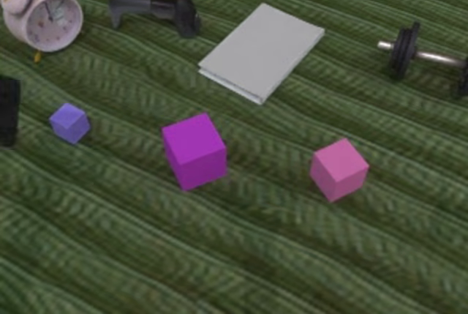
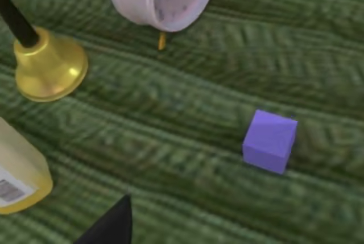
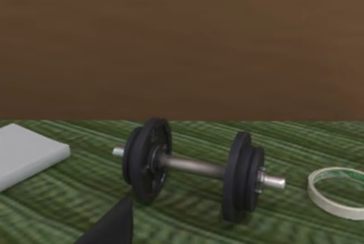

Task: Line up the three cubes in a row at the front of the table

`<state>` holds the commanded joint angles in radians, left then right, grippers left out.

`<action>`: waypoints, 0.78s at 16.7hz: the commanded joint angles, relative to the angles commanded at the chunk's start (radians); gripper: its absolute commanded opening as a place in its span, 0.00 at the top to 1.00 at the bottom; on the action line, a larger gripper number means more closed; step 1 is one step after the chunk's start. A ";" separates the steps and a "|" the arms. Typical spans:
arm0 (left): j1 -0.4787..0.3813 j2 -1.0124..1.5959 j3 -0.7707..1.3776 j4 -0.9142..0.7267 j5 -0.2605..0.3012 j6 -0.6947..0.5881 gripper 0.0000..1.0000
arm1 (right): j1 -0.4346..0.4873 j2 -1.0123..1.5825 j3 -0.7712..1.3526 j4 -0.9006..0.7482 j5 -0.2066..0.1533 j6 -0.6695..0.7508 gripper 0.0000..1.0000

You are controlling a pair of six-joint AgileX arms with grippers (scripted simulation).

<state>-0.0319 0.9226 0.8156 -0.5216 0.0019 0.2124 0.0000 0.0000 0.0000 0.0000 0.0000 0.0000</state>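
Top view, green ribbed table [image 1: 241,255], brown edge, 3 cubes [image 1: 194,151] apart, gripper states cannot tell.

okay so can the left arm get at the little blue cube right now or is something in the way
Probably yes. The blue-violet cube sits alone on open green cloth at the table's left side, close to the left gripper at the left edge. The alarm clock stands well behind it, apart.
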 joint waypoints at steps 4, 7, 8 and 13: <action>-0.013 0.492 0.366 -0.250 0.000 0.094 0.00 | 0.000 0.000 0.000 0.000 0.000 0.000 0.00; -0.022 0.808 0.612 -0.419 0.000 0.158 0.00 | 0.000 0.000 0.000 0.000 0.000 0.000 0.00; -0.025 0.899 0.687 -0.469 0.001 0.178 0.00 | 0.000 0.000 0.000 0.000 0.000 0.000 0.00; -0.034 1.231 1.000 -0.653 0.001 0.254 0.00 | 0.000 0.000 0.000 0.000 0.000 0.000 0.00</action>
<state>-0.0663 2.1536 1.8160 -1.1749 0.0033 0.4662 0.0000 0.0000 0.0000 0.0000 0.0000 0.0000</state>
